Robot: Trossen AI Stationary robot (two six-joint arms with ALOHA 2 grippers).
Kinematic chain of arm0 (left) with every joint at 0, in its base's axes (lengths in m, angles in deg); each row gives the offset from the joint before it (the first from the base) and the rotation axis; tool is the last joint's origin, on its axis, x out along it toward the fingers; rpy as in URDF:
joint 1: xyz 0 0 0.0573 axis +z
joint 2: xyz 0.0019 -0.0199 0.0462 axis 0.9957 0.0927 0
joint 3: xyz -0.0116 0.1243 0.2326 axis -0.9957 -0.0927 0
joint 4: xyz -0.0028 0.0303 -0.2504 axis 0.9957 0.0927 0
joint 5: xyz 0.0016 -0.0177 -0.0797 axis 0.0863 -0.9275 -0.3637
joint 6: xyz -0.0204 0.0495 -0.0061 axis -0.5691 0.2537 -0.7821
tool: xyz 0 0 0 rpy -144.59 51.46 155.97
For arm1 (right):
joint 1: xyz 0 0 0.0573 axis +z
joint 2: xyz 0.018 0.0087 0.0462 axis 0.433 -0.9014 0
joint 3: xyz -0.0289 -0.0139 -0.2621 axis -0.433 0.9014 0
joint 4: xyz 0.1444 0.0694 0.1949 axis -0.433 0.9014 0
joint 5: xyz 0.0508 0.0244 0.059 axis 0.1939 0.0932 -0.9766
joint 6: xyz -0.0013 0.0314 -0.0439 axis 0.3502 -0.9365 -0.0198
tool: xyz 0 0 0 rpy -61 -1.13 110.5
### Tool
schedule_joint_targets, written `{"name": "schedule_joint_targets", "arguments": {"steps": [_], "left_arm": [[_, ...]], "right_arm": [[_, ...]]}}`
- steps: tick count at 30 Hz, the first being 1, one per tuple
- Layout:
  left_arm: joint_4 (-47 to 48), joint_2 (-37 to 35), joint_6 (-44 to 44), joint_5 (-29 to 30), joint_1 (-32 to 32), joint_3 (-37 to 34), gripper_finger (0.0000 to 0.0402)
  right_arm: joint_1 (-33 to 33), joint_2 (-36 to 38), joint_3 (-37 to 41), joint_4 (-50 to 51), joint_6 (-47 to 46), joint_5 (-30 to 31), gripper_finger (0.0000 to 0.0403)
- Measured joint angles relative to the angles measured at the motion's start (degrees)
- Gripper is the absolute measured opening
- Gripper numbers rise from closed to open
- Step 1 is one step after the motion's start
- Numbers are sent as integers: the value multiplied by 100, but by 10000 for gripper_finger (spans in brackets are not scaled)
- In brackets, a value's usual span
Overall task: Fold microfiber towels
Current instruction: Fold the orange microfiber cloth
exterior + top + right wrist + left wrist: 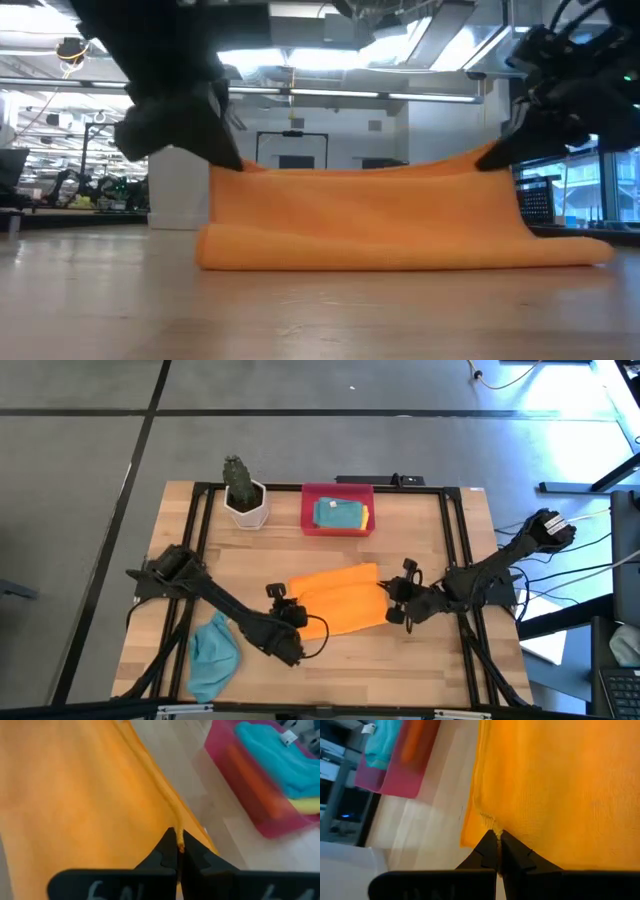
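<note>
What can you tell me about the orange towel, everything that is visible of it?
The orange towel is a soft, plain cloth with a fine fuzzy weave, lying mid-table, partly folded. Its lower layer rests flat on the wooden table. The left gripper and right gripper each pinch an edge, shut, lifting the upper layer, which sags between them.

No readable text, labels or numbers anywhere.
</note>
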Motion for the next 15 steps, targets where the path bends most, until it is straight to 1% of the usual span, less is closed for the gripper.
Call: {"name": "schedule_joint_targets", "arguments": {"steps": [4,7,11,15], "left_arm": [[-475,-355,11,-105,155,-633,0],[-839,-419,177,-151,369,-970,0],[-1360,-421,486,-300,688,-1268,0],[-1860,-420,731,-438,942,-1426,0]], "right_arm": [[-454,0,0,-238,237,-408,0],[-695,0,0,-168,238,-479,0],[-945,0,-2,-237,286,-502,0],[-1302,-7,-2,-147,296,-920,0]]}}
